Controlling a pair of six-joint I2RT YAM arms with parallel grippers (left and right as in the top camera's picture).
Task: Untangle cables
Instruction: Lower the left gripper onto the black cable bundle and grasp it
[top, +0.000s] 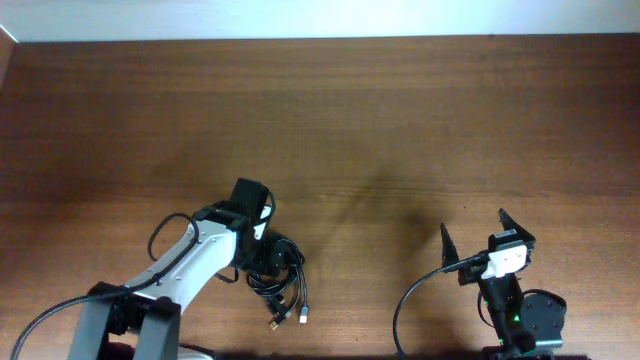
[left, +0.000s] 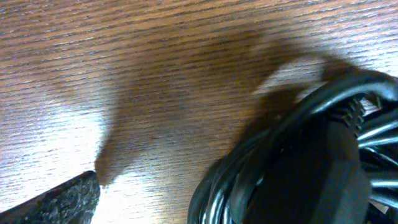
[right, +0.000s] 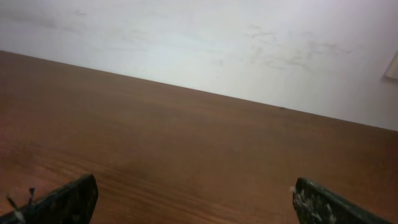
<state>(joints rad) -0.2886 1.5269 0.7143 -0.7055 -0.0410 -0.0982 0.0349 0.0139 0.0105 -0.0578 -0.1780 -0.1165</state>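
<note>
The cables (top: 282, 278) lie in a tangled black coil near the table's front edge, left of centre. Two plug ends (top: 303, 317) stick out toward the front. My left gripper (top: 262, 240) points down at the coil's upper left side, low over the wood. In the left wrist view one finger (left: 65, 200) shows at the lower left, and the cables (left: 280, 143) fill the right side and hide the other finger. The jaws stand wide apart with bare wood and part of the coil between them. My right gripper (top: 478, 235) is open far to the right, nothing between its fingers (right: 68, 199).
The brown wooden table (top: 400, 120) runs back to a white wall (right: 217, 43). The right arm's own thick black wire (top: 408, 300) loops beside its base at the front right.
</note>
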